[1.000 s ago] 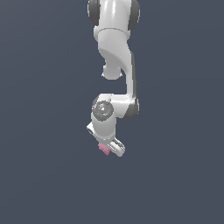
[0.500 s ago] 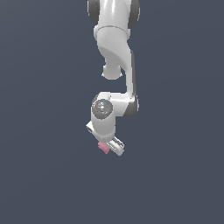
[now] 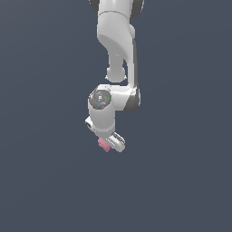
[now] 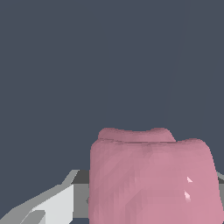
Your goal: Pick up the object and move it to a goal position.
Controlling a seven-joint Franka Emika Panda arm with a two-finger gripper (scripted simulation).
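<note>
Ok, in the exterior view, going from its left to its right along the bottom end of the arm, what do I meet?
Small matte pink lumpy object → white gripper, which sits to the exterior view's right of the object. Plain dark grey backdrop on both sides.

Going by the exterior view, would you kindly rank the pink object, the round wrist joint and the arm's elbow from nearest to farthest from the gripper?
1. Pink object, at the gripper.
2. Round wrist joint, above it.
3. Arm's elbow, higher still.

Backdrop [image 3: 41,113]: plain dark slate-blue, filling both views edge to edge
Surface texture: flat and matte, unpatterned
Light: soft, even
Shading: slightly lighter toward the lower exterior view
</note>
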